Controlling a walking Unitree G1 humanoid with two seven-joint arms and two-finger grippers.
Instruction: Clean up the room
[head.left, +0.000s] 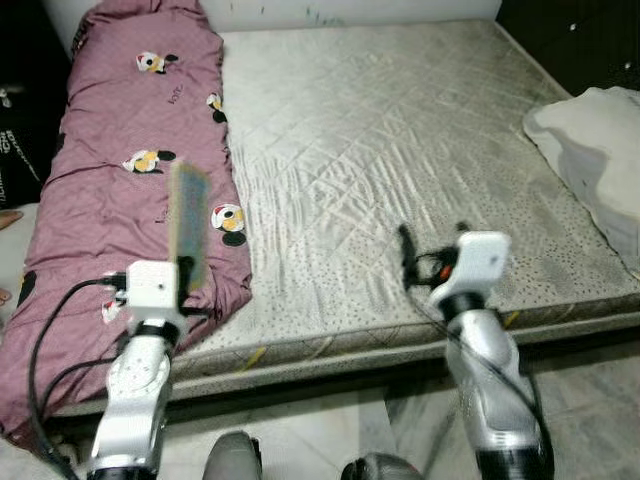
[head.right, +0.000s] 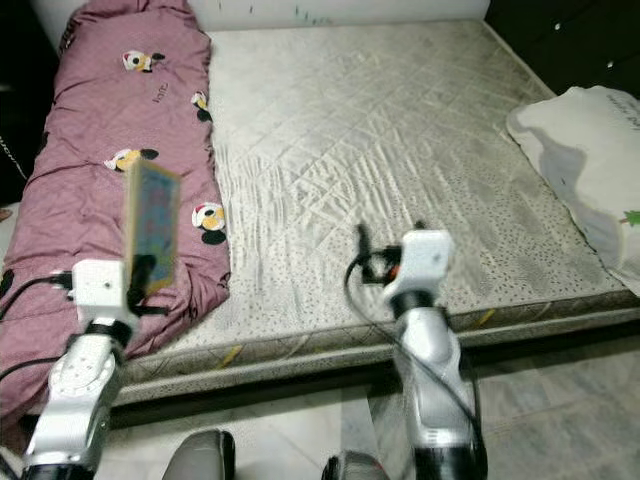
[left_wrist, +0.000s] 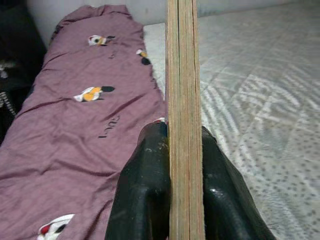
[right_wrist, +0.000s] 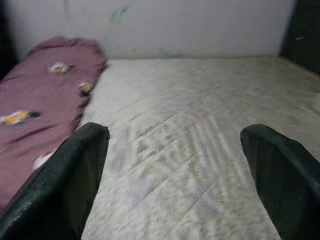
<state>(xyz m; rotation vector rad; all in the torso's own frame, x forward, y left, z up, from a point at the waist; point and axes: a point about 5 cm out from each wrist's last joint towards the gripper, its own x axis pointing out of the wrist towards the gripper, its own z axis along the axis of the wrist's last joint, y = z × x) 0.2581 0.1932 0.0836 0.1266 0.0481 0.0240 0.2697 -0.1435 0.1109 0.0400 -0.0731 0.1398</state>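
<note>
Above the pink blanket, left gripper jaws clamp an upright book; right gripper jaws wide.

Head cams look down at the bed, wrist cams look out low over it.

Both eye views sit high, tilted forward and down, sharing the mattress and maroon blanket. Left wrist cam stares along its fingers, close over the blanket. Right wrist cam faces the far wall, skimming the same mattress.
</note>
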